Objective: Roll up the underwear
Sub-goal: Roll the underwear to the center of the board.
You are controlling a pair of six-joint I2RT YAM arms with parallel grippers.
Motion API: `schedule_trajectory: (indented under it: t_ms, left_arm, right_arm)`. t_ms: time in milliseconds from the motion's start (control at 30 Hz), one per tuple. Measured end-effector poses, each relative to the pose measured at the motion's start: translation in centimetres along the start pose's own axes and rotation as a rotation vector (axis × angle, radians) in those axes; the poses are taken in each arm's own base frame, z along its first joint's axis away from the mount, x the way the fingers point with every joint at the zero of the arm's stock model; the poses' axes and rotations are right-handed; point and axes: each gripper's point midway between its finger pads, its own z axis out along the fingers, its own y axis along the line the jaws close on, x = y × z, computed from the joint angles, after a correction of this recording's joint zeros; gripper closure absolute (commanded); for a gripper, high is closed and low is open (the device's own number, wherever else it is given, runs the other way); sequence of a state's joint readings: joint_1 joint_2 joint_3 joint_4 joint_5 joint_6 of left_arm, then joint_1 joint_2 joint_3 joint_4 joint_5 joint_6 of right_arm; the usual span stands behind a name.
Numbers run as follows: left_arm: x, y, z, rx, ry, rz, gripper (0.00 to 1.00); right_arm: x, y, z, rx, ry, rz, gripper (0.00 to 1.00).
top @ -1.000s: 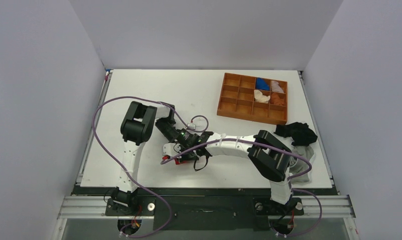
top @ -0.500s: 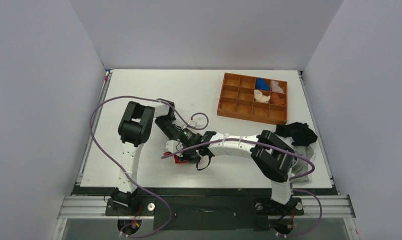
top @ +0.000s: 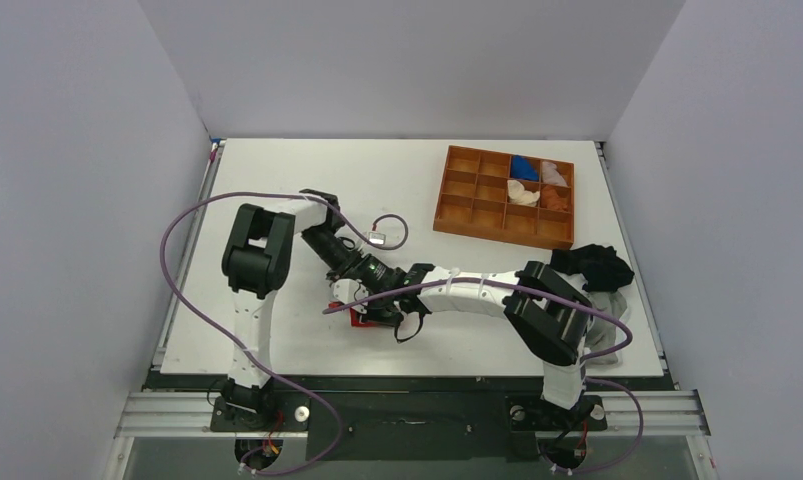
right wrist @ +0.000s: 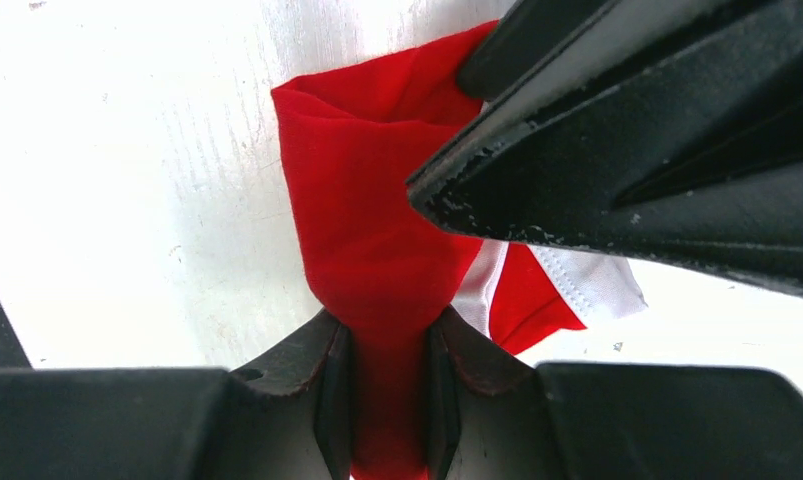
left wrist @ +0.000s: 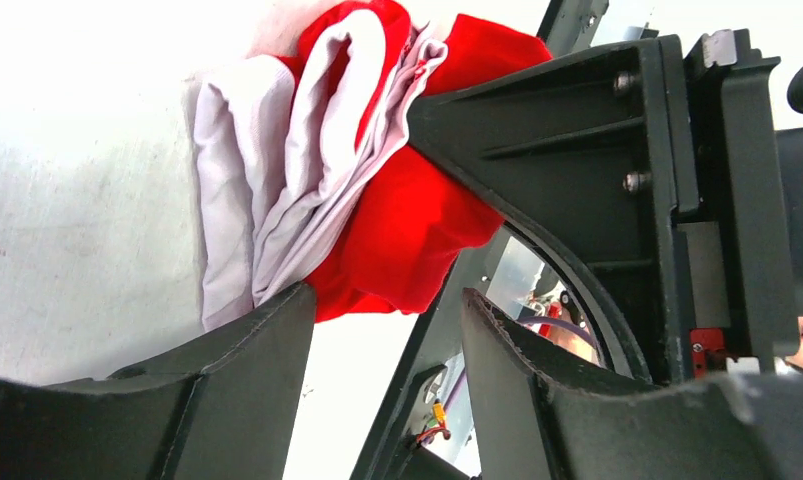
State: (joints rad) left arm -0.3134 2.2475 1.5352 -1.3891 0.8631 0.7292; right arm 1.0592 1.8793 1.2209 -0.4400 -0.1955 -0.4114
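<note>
Pinching a red fold of the underwear [right wrist: 377, 230] with the right hand [right wrist: 385, 345], shut hard on the cloth — likely anchoring the bundle against the desk [top: 307, 180] near its front edge. Holding the left hand [left wrist: 387, 300] parted, flanking the layered red-and-white end without squeezing — probably poised to tuck the next turn. Looks bunched, not yet tidily rolled.

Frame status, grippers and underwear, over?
Right gripper shut on underwear. Left gripper open around its folded edge. Black garment, tray well apart.
</note>
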Motion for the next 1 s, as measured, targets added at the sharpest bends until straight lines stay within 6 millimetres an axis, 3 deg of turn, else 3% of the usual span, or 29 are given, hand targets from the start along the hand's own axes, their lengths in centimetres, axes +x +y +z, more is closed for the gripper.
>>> schedule_trajectory:
  t_ms: [500,1000]
  left_arm:
    - [-0.1,0.5,0.3,-0.059,-0.03,-0.121,0.48]
    - [-0.9,0.5,0.6,-0.102,-0.012,-0.214,0.49]
  right_arm:
    - [0.0,-0.1,-0.1,0.01,0.008,-0.008,1.0]
    - [-0.4,0.8,-0.3,0.042,0.058,-0.189,1.0]
